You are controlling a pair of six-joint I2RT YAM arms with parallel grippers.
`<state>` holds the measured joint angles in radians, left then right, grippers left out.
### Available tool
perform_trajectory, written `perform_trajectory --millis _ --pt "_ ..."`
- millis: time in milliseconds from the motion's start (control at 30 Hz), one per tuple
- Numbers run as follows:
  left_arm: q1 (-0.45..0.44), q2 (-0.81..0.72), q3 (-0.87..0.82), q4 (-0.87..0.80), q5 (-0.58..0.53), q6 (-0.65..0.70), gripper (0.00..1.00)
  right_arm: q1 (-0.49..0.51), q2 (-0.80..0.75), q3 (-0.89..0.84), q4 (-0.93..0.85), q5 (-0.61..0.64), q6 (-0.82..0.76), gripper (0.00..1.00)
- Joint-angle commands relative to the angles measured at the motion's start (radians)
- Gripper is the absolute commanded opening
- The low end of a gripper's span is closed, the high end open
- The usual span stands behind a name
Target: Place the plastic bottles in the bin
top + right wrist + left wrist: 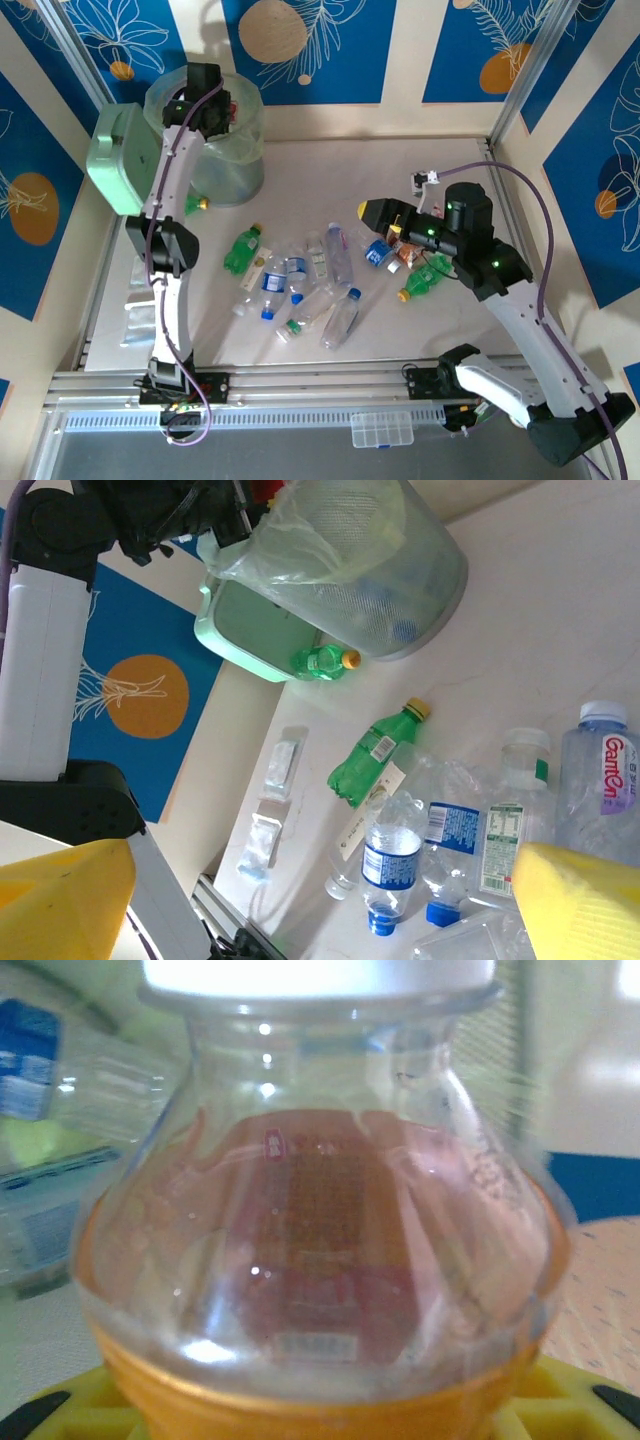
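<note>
The bin (228,165) is standing at the far left of the counter (340,170), its bag liner spilling over the rim, and the mint-green container (115,160) is sitting just beside it. The left hand (220,108) is hanging over the bin's mouth, clamped on a clear bottle with a brownish-orange band (320,1260). It has a white cap and a red label, and other bottles are showing blurred behind it.

That looks like the drop step for this one. The left hand's next move calls for parting its fingers while it is over the opening, so the bottle falls inside the liner and not onto the rim.

Over on the right, the right hand (320,905) is hovering above the counter with its yellow fingers (580,900) spread wide, gripping nothing. It looks to be lining up a pick.

Below it the loose plastic bottles (300,280) are lying in a heap mid-counter, mostly clear with blue labels. A green bottle (375,755) is lying at the heap's left edge. Another small green bottle (325,660) is lying against the foot of the bin.

Plenty is left to clear. The right hand will need to single out one bottle from that tangle.
</note>
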<state>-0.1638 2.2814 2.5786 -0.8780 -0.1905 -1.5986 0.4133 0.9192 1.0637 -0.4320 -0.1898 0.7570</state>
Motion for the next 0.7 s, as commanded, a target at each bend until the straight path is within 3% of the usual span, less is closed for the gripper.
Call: perform_trajectory --millis 0,300,533,667 --pt "0.019 0.042 0.026 -0.157 -0.033 -0.146 0.02 0.010 0.002 -0.012 -0.006 0.027 0.026 0.97" --pt "0.036 0.149 0.124 -0.109 0.005 -0.180 0.05 0.010 0.022 -0.031 0.003 0.042 0.042 0.97" --pt "0.050 0.167 0.123 -0.046 0.040 -0.129 0.42 0.012 0.041 -0.011 -0.006 0.048 0.031 0.97" --pt "0.050 0.164 0.122 -0.031 0.052 -0.130 0.55 0.013 0.052 -0.003 -0.014 0.055 0.034 0.97"
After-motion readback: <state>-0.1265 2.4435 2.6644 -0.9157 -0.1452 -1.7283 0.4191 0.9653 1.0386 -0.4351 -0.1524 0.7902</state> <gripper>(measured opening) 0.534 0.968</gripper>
